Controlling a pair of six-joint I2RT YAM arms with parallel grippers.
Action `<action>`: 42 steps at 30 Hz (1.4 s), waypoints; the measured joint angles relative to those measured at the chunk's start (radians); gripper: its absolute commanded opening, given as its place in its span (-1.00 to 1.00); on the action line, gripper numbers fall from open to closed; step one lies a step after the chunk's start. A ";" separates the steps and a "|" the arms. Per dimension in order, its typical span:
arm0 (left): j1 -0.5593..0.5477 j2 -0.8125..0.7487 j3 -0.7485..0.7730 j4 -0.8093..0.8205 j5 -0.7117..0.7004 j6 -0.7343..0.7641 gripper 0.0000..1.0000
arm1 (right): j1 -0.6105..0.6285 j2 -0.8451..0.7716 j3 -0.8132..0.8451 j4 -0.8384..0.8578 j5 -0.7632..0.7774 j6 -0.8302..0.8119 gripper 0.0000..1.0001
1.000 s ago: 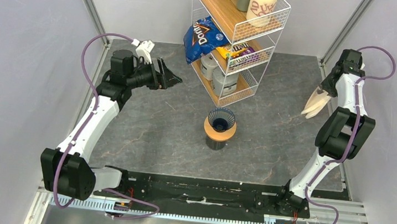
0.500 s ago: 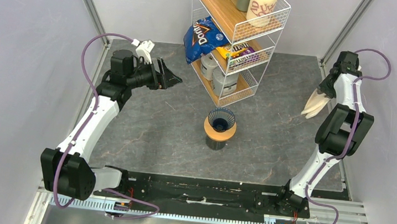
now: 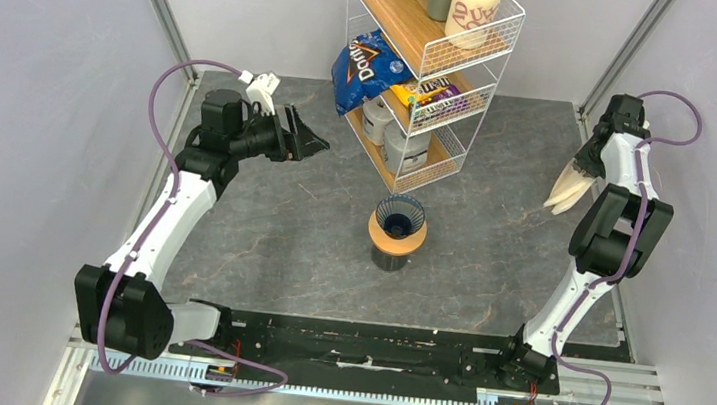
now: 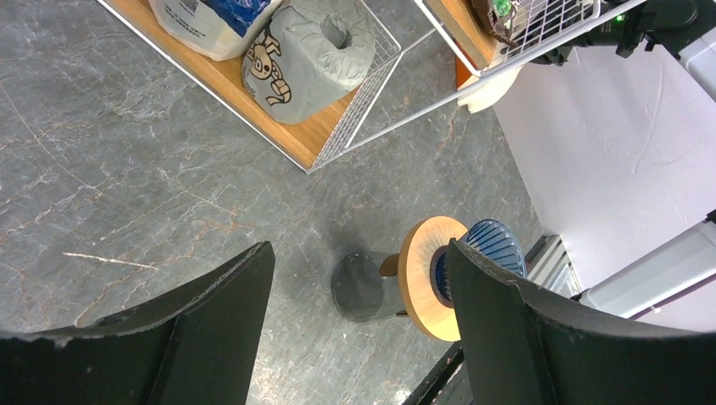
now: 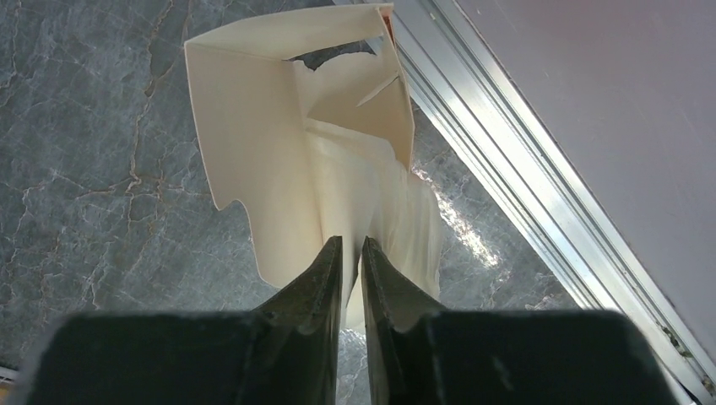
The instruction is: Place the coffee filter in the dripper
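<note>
The dripper [image 3: 400,213] is a dark blue ribbed cone. It sits in a tan wooden ring [image 3: 378,232] on a dark cup [image 3: 389,259] at the table's middle. It also shows in the left wrist view [image 4: 498,244]. My left gripper [image 3: 315,143] is open and empty left of centre, well away from the dripper [image 4: 359,253]. My right gripper [image 5: 350,243] is shut on a white coffee filter [image 5: 355,194] at the far right edge. The filter pokes out of a torn cream paper pack [image 5: 253,143], seen from above as a pale fan [image 3: 569,187].
A white wire shelf rack [image 3: 428,79] stands at the back centre with a blue chip bag [image 3: 364,67], bottles and a cream printed canister [image 3: 474,4]. Its lower shelf shows in the left wrist view [image 4: 279,126]. A metal rail [image 5: 523,194] and wall run along the right.
The right arm's elbow and wrist have shifted slightly to the left. The filter stays about where it was. The left arm has not moved.
</note>
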 measured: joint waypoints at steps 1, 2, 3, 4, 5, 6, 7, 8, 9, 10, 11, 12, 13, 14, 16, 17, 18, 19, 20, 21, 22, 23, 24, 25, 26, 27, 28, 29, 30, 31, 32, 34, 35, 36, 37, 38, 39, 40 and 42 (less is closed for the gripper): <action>0.000 0.000 0.002 0.000 0.000 0.000 0.63 | 0.000 0.000 0.000 0.000 0.001 0.000 -0.71; 0.000 0.001 0.003 0.000 0.000 0.000 0.63 | 0.000 0.001 0.000 0.000 0.003 -0.001 -0.75; 0.000 0.002 0.006 0.000 0.000 0.000 0.63 | 0.000 0.002 0.000 0.000 0.003 -0.001 -0.82; 0.000 0.002 0.009 -0.001 0.000 0.000 0.63 | 0.000 0.002 0.000 0.000 0.004 -0.001 -0.91; 0.000 0.003 0.011 -0.001 0.000 0.000 0.63 | 0.000 0.003 0.000 0.000 0.006 -0.002 -1.00; 0.000 0.003 0.013 -0.001 -0.001 0.000 0.63 | 0.000 0.003 0.000 0.000 0.006 -0.002 -1.00; 0.000 0.003 0.014 -0.002 -0.001 0.000 0.63 | 0.000 0.003 0.000 0.000 0.007 -0.002 -1.00; 0.000 0.003 0.015 -0.003 -0.001 0.000 0.63 | 0.000 0.003 0.000 0.000 0.007 -0.001 -1.00; 0.000 0.003 0.015 -0.005 -0.001 0.000 0.64 | 0.000 0.003 0.000 -0.001 0.006 0.000 -1.00; 0.000 0.003 0.016 -0.008 -0.001 0.000 0.64 | 0.000 0.003 0.000 -0.002 0.006 0.000 -1.00; 0.000 0.003 0.016 -0.009 -0.002 0.000 0.64 | 0.000 0.002 0.001 -0.004 0.002 0.000 -1.00; 0.000 0.003 0.018 -0.011 -0.003 0.000 0.65 | 0.000 0.001 0.001 -0.007 -0.006 0.000 -1.00; 0.000 0.003 0.020 -0.014 -0.003 0.000 0.66 | 0.000 -0.004 0.001 -0.013 -0.016 0.000 -1.00; 0.002 0.003 0.022 -0.017 -0.004 0.000 0.67 | 0.000 -0.012 0.001 -0.022 -0.030 0.000 -1.00; 0.003 0.003 0.030 -0.023 -0.004 0.000 0.68 | 0.000 -0.038 -0.001 -0.036 -0.058 -0.001 -1.00; 0.004 0.003 0.033 -0.023 -0.004 0.000 0.69 | 0.000 -0.059 -0.003 -0.044 -0.072 -0.004 -1.00; 0.005 0.003 0.039 -0.026 -0.004 0.000 0.71 | 0.000 -0.087 -0.005 -0.050 -0.087 -0.009 -1.00; 0.006 0.003 0.045 -0.029 -0.004 0.000 0.73 | 0.000 -0.114 -0.007 -0.058 -0.098 -0.013 -1.00; 0.006 0.003 0.051 -0.031 -0.005 0.000 0.75 | 0.000 -0.145 -0.008 -0.069 -0.109 -0.019 -1.00; 0.006 0.003 0.059 -0.032 -0.005 0.000 0.78 | 0.000 -0.182 -0.008 -0.082 -0.123 -0.024 -1.00; 0.006 0.002 0.064 -0.032 -0.005 0.000 0.80 | -0.001 -0.212 -0.008 -0.092 -0.135 -0.028 -1.00; 0.006 0.002 0.070 -0.034 -0.005 0.001 0.81 | -0.002 -0.248 -0.008 -0.105 -0.153 -0.035 -1.00; 0.006 0.000 0.076 -0.037 -0.005 0.001 0.82 | -0.003 -0.283 -0.008 -0.119 -0.173 -0.044 -1.00; 0.006 -0.003 0.079 -0.040 -0.005 0.002 0.83 | -0.005 -0.316 -0.008 -0.135 -0.202 -0.056 -1.00; 0.006 -0.008 0.081 -0.045 -0.004 0.005 0.84 | -0.007 -0.352 -0.008 -0.156 -0.235 -0.074 -1.00; 0.008 -0.014 0.082 -0.051 -0.003 0.010 0.84 | -0.008 -0.380 -0.006 -0.174 -0.262 -0.092 -1.00; 0.009 -0.026 0.082 -0.060 -0.002 0.022 0.84 | -0.010 -0.410 -0.003 -0.201 -0.300 -0.117 -1.00; 0.010 -0.037 0.083 -0.070 0.000 0.035 0.85 | -0.012 -0.440 0.003 -0.232 -0.341 -0.146 -1.00; 0.011 -0.051 0.087 -0.085 0.003 0.054 0.85 | -0.013 -0.465 0.010 -0.261 -0.375 -0.170 -1.00; 0.011 -0.063 0.095 -0.103 0.009 0.076 0.85 | -0.014 -0.501 0.019 -0.298 -0.425 -0.209 -1.00; 0.012 -0.079 0.109 -0.126 0.027 0.107 0.86 | -0.014 -0.533 0.029 -0.332 -0.470 -0.243 -1.00; 0.013 -0.105 0.140 -0.165 0.069 0.162 0.84 | -0.014 -0.598 0.049 -0.391 -0.560 -0.305 -1.00; 0.014 -0.118 0.158 -0.185 0.100 0.190 0.82 | -0.014 -0.637 0.061 -0.427 -0.621 -0.340 -1.00; 0.014 -0.132 0.172 -0.200 0.138 0.214 0.81 | -0.014 -0.674 0.074 -0.458 -0.681 -0.368 -1.00; 0.014 -0.143 0.183 -0.212 0.171 0.232 0.80 | -0.013 -0.707 0.089 -0.485 -0.738 -0.389 -1.00; 0.013 -0.157 0.190 -0.223 0.212 0.251 0.78 | -0.011 -0.741 0.105 -0.512 -0.808 -0.407 -1.00; 0.012 -0.171 0.195 -0.235 0.249 0.267 0.76 | -0.005 -0.774 0.119 -0.535 -0.877 -0.418 -1.00; 0.008 -0.182 0.196 -0.242 0.274 0.277 0.75 | 0.003 -0.794 0.124 -0.547 -0.925 -0.419 -1.00; -0.017 -0.194 0.207 -0.260 0.310 0.299 0.74 | 0.042 -0.835 0.119 -0.560 -1.034 -0.408 -1.00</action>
